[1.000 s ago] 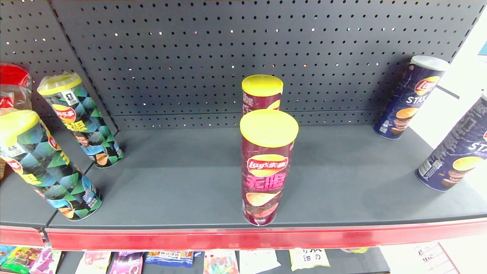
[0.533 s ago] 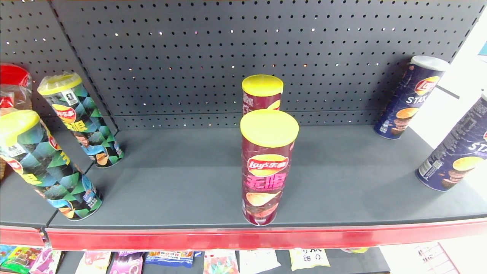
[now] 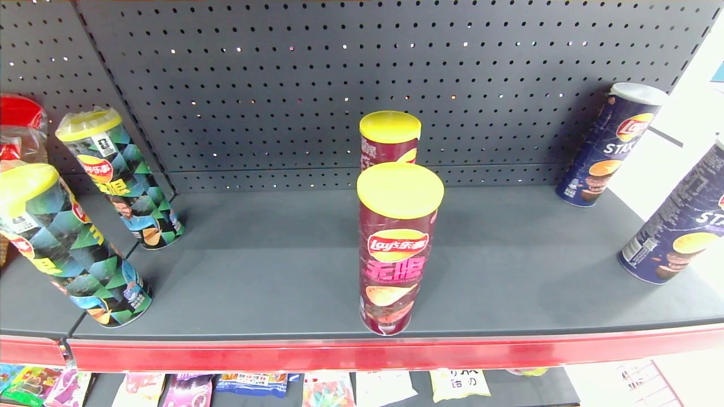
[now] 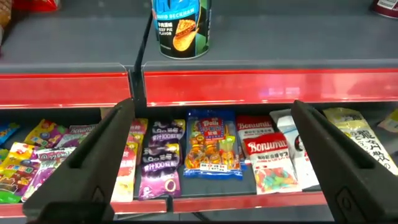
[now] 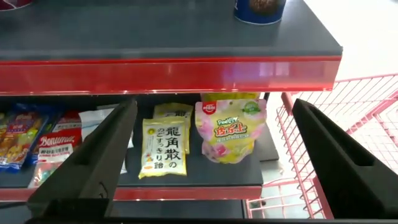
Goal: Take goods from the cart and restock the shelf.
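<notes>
The red wire cart [image 5: 373, 106] lies past the shelf's end. On the dark grey metal shelf with a red front strip [image 3: 271, 265], a maroon cylindrical chip can with a yellow lid [image 3: 397, 249] stands front and centre, with its twin [image 3: 389, 138] behind at 12 o'clock. Green-patterned yellow-lidded cans [image 3: 121, 181] stand at 9 o'clock and navy cans [image 3: 608, 147] at 3 o'clock. The left gripper [image 4: 212, 109] is spread wide and empty before the lower tier's snack packets [image 4: 214, 149]. The right gripper [image 5: 214, 106] is spread the same way, holding nothing.
</notes>
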`<state>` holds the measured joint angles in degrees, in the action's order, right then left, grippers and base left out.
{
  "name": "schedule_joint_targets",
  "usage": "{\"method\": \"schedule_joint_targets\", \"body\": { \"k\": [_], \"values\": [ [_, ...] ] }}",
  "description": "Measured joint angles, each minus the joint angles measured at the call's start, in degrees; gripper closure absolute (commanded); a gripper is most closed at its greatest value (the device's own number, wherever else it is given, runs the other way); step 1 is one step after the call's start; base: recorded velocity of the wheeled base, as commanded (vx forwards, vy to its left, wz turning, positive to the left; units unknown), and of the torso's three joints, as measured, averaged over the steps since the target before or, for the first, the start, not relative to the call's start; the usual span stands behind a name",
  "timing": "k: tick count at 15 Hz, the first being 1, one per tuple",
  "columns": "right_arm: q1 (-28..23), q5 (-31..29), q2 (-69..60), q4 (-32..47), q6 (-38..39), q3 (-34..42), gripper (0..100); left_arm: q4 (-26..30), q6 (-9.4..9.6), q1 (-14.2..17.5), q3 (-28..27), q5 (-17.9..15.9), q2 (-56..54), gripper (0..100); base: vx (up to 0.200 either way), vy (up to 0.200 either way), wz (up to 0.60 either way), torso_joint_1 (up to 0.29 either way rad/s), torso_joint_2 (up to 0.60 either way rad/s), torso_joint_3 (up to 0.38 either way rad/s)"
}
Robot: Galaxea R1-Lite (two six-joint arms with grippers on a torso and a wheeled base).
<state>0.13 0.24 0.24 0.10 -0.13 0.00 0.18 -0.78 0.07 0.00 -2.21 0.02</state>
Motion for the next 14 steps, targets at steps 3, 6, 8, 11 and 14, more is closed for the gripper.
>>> {"method": "schedule_joint_targets", "body": {
  "k": [3,6,8,11,14],
  "values": [
    [0.05,0.00,-0.06,0.00,0.00,0.00,0,0.00,0.00,0.00,0.00,0.00,0.00,0,-0.133,0.000,0.00,0.003,0.00,0.000],
    [0.05,0.00,-0.11,0.01,0.04,0.00,0,0.00,0.07,0.00,0.00,0.00,0.00,0,-0.067,0.000,0.00,0.009,0.00,-0.001],
    [0.05,0.00,-0.11,-0.02,0.04,0.00,0,-0.02,0.05,0.00,0.00,0.00,0.00,0,0.000,0.000,0.00,0.000,0.00,0.000],
    [0.07,-0.02,-0.13,0.00,0.06,0.00,0,0.00,0.02,0.00,0.00,0.00,0.00,0,0.000,0.000,0.00,0.000,0.00,0.000],
    [0.05,0.33,-0.17,-0.05,-0.66,0.00,0,0.00,0.00,0.00,0.00,0.00,0.00,0,0.000,0.000,0.00,0.000,0.00,0.000]
  ]
}}
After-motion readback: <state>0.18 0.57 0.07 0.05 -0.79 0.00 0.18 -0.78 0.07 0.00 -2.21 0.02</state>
